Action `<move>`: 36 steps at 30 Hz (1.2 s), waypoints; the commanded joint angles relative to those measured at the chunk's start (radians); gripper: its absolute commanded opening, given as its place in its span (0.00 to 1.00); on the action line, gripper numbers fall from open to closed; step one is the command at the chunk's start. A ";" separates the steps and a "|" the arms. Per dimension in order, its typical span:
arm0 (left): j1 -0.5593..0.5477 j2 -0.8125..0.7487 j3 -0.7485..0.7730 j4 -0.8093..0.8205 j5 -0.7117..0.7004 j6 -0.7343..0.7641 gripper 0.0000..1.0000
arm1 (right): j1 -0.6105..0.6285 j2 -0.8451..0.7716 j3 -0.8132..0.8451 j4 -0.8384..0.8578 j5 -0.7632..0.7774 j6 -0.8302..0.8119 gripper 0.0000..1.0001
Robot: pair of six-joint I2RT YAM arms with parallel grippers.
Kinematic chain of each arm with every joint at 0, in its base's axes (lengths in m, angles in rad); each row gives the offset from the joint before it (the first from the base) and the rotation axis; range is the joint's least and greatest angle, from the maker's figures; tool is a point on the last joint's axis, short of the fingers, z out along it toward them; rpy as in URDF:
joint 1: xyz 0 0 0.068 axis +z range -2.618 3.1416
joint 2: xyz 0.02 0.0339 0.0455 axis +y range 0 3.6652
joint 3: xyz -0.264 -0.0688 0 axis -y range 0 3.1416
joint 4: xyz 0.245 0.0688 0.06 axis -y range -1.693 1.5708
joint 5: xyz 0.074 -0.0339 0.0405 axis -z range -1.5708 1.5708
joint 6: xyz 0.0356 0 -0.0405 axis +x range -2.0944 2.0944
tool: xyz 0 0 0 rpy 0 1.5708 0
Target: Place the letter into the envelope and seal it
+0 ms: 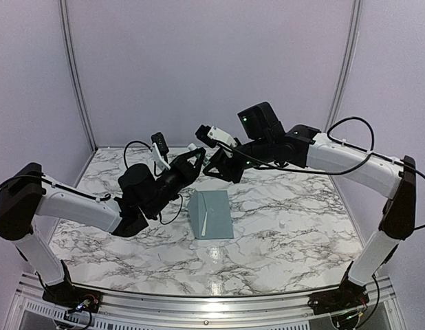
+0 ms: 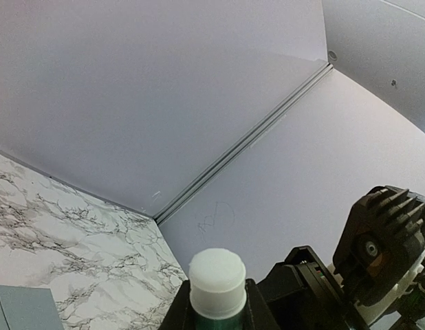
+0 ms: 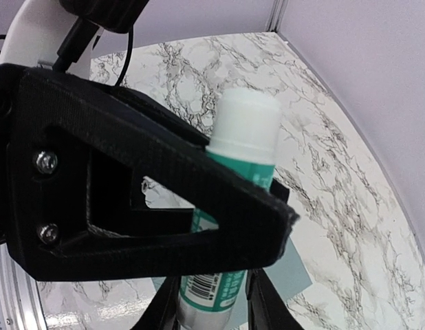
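The left gripper clamps a light, rigid, slick glue stick by its body while the right gripper, jaw gap unclear, hovers by its base, above the thin, floppy envelope on the table.

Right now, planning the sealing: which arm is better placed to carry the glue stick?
Left, probably: the left gripper is shut on the glue stick; the right gripper only flanks its base.

bright, even light | table glare | wrist close-ups blurred
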 commanded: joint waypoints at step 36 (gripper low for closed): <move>0.004 0.025 0.049 0.003 0.077 -0.012 0.00 | -0.204 0.046 -0.017 0.114 -0.666 0.251 0.32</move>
